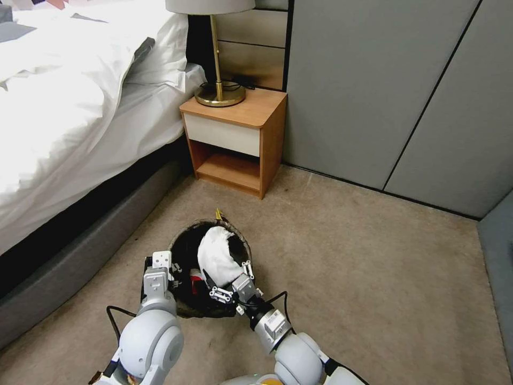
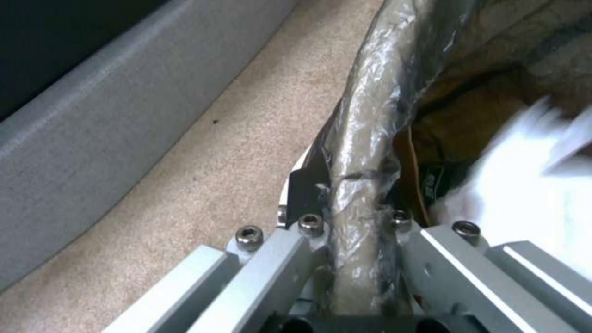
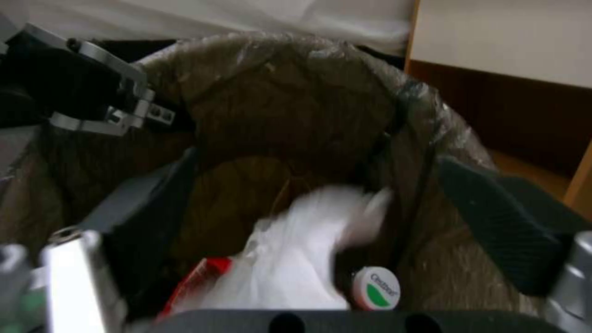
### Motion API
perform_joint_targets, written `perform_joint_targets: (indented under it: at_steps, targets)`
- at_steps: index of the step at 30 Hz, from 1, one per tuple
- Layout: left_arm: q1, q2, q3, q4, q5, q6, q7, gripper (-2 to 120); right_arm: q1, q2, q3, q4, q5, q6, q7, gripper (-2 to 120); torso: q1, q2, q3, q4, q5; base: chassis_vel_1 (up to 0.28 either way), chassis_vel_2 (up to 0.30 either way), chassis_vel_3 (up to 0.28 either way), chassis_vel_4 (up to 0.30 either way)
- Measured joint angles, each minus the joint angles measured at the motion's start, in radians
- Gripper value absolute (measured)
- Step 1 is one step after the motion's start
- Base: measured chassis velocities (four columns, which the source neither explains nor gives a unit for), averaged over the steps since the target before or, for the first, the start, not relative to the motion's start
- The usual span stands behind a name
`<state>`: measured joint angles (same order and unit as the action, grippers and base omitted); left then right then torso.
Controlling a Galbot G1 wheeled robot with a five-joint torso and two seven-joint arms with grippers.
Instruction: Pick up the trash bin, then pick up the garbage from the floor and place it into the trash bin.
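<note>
**Depositing the tissue into the held bin**

The trash bin (image 1: 188, 241) is being held above the carpet (image 1: 347, 278) by the left gripper (image 2: 358, 222), clamped on its bagged rim. The right gripper (image 3: 321, 208) is spread open directly over the mouth, and the crumpled white tissue (image 3: 296, 259) is falling from its fingers, toward a red wrapper (image 3: 197, 282) and a bottle cap (image 3: 376, 289). The bin should be kept level and the fingers lifted straight up, clear of the liner.

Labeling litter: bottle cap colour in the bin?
White with a green mark, on the bottle cap; right wrist view shows it best.
</note>
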<state>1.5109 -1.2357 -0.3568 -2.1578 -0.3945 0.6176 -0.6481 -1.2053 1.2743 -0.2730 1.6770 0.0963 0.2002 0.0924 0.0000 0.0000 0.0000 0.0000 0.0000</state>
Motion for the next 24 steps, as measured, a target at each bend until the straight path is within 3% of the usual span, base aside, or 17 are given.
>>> perform_joint_targets:
  at_steps: [14,20,24]
  targets:
    - [0.002,-0.005,0.005,-0.015,0.002,0.0,-0.001,0,0.028,-0.033,-0.053,0.1,0.251,-0.267,0.13,100,0.0,0.0,0.0,0.0,0.0001,0.0,0.0,0.0,0.0]
    - [0.002,-0.002,0.001,-0.014,0.001,0.0,-0.001,0,0.018,-0.031,-0.04,0.139,0.238,-0.266,0.14,100,0.0,0.0,0.0,-0.0002,0.0005,0.0,0.0,0.0,0.0]
    - [-0.001,0.0,-0.002,0.0,0.001,0.0,0.0,0,0.005,-0.026,0.0,0.188,0.141,-0.2,0.119,100,0.0,0.0,0.0,-0.0002,0.0004,0.0,0.0,0.0,0.0]
